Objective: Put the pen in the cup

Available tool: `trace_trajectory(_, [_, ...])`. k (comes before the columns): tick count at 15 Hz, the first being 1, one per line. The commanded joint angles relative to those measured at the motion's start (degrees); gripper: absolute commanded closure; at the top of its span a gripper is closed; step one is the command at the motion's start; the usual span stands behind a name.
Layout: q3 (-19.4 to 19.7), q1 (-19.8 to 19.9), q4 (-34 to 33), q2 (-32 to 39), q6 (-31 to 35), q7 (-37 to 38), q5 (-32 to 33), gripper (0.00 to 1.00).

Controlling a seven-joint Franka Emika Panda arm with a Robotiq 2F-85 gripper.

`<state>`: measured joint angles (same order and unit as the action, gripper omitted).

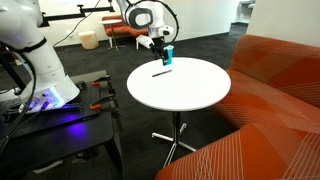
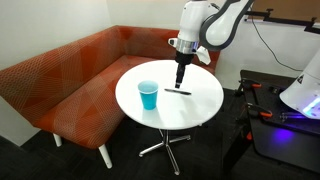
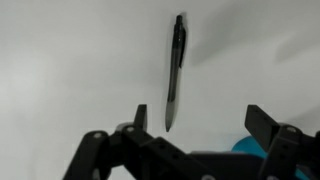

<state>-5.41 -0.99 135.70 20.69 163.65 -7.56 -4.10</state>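
The gripper (image 3: pixel 200 125) has its jaws spread wide and holds nothing; bare tabletop shows between its two fingers (image 3: pixel 141 116) in the wrist view. In both exterior views it hangs point-down above the table, near the cup and not touching it (image 2: pixel 180 80).

There is one gripper, one pen and one cup. The pen (image 3: pixel 175 70) lies flat on the table beside the cup, apart from it. The cup (image 2: pixel 148 96) stands upright on the table (image 2: pixel 195 112), and a sliver of its blue shows at the lower edge of the wrist view.

The table is round and white, on a single post with a splayed metal foot. An orange corner sofa (image 2: pixel 70 75) wraps around the side of the table nearest the cup, against a white wall, over a dark floor.

In the wrist view the pen runs away from the fingers, its near tip just beside one finger rather than centred in the gap. In an exterior view the pen (image 2: pixel 180 92) lies just below the fingertips.
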Motion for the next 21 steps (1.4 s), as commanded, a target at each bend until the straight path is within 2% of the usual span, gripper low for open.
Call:
trace_trajectory(1, [-2.09,2.98,-1.79,2.01,0.10,-1.47,-1.79,0.00])
trace_trajectory(6, [-3.27,5.10,-3.34,4.25,-0.33,-1.83,-2.35,0.00])
trace_trajectory(21, [-2.68,4.58,-7.32,8.07,-4.40,-0.39,-1.25,0.00])
